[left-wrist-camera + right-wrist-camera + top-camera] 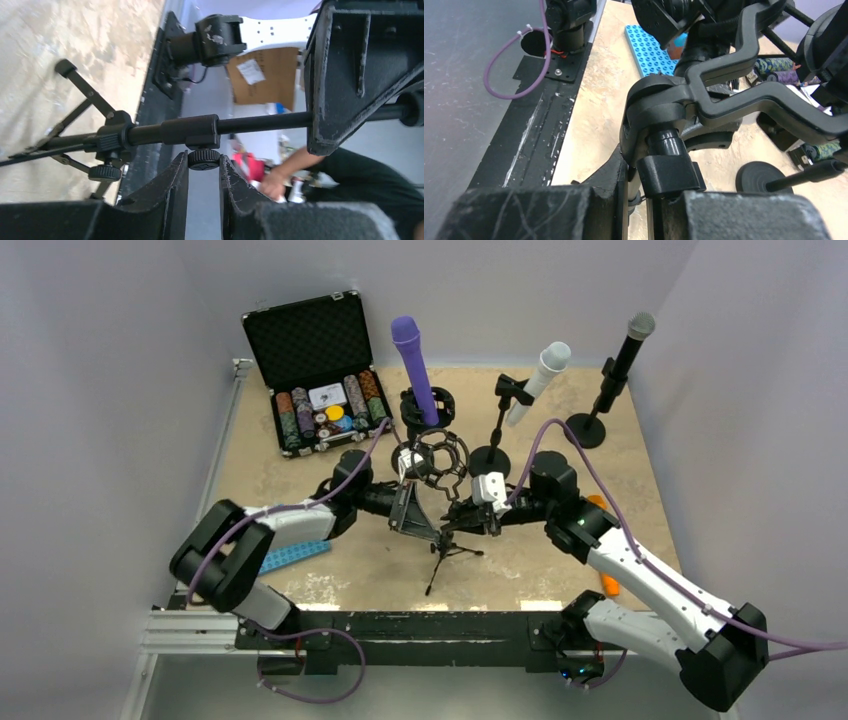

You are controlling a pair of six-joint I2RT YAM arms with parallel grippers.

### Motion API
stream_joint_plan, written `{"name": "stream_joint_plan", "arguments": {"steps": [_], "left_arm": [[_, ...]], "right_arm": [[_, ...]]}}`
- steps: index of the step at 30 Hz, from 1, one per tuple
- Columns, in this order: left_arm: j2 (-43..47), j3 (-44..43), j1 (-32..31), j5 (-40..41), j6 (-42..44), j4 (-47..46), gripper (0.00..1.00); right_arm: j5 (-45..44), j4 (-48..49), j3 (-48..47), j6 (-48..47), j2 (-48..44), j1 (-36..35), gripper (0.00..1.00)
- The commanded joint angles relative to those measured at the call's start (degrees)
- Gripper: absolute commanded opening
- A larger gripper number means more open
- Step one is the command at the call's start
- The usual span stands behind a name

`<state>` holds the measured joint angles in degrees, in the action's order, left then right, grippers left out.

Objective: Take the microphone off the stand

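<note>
**Both grippers high on the stand, microphone unheld behind**

Near the middle of the table (520, 565), the tripod stand (441, 530) is standing upright. The cradle at its top is empty, and the purple microphone (415, 365) is rising from a separate holder behind it, toward 12 o'clock in the overhead view. It appears to be sitting in that holder, though the seat itself is hard to make out.

The right gripper (639, 180) is clamping the swivel joint (664, 150) just under the cradle. The left gripper (203, 167) is pinching the small knob (203, 157) on the pole (260, 121), its fingers pressing on either side. Nothing is holding the microphone itself.

My worry is that a loosening knob may let the pole slide or swing. The empty cradle could then tip toward the white microphone (540, 375) at 1 o'clock or the chip case (310, 370) at 11 o'clock. A hard tug could also lift the light tripod legs (75, 95) off the table.
</note>
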<state>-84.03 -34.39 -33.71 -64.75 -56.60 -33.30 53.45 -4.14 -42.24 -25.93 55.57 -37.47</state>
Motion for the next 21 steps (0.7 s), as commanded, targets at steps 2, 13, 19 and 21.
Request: {"name": "stream_joint_plan", "arguments": {"steps": [2,13,19,21], "left_arm": [[-12.33,-10.77,0.93,-8.11,-29.38,-28.79,0.00],[-15.76,-15.47,2.88,-12.67,-33.83,-24.61,0.79],[-11.44,-11.36,3.04,-15.02,-30.51,-25.34,1.00],[-9.60,-9.95,3.16,-14.40,-27.34,-21.30,1.00]], "right_arm": [[-7.65,-6.16,2.24,-7.41,3.33,-0.06,0.00],[-7.52,-8.17,1.11,-8.87,3.24,-0.06,0.00],[-7.81,-8.45,1.15,-7.17,3.32,-0.06,0.00],[-7.99,-8.42,0.66,-6.31,4.10,-0.06,0.00]]}}
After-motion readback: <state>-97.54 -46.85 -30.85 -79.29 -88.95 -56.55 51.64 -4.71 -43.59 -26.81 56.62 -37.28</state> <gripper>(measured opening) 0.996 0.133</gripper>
